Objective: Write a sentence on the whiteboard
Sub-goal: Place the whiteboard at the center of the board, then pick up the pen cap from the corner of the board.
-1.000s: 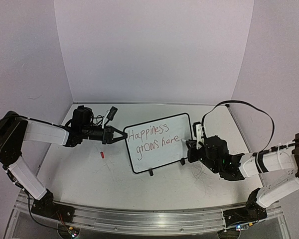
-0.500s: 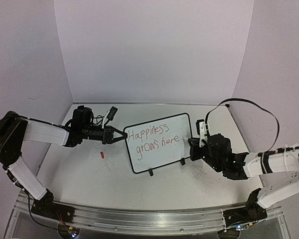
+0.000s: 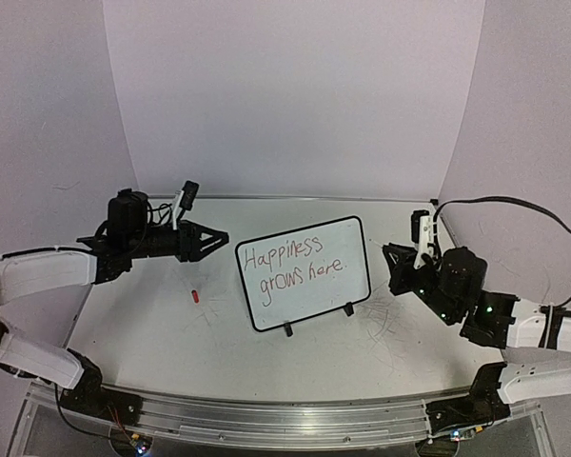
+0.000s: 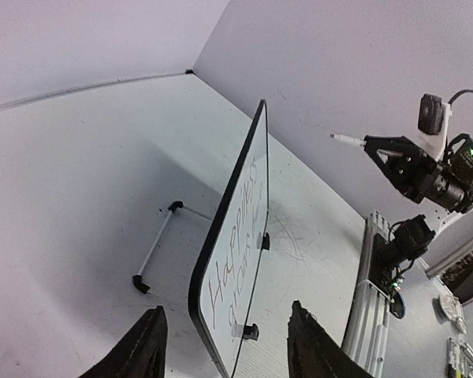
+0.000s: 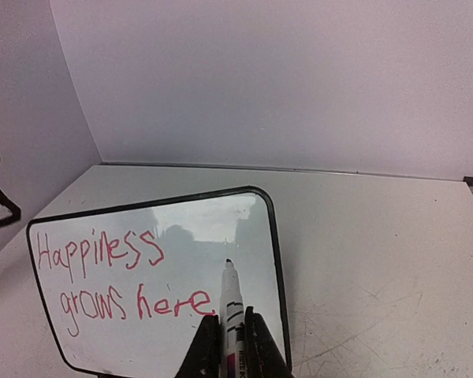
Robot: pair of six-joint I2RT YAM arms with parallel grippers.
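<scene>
The right gripper (image 5: 230, 329), pinching a white-barrelled, dark-tipped marker pen (image 5: 231, 295), hangs toward the bench's right edge, clear of the small black-framed glossy whiteboard (image 3: 347, 240) propped mid-bench, where we read the red handwritten sentence (image 3: 293, 267) "Happiness grows here." and judge the writing finished, while the left gripper (image 3: 212, 240) hovers spread and empty toward the left edge.

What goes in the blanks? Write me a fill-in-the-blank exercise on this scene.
1. The red sentence on the whiteboard reads "Happiness grows ____."
2. The right tool is shut on a ____.
3. The left tool is ____ and holds nothing.
Missing words: here; marker; open.
</scene>
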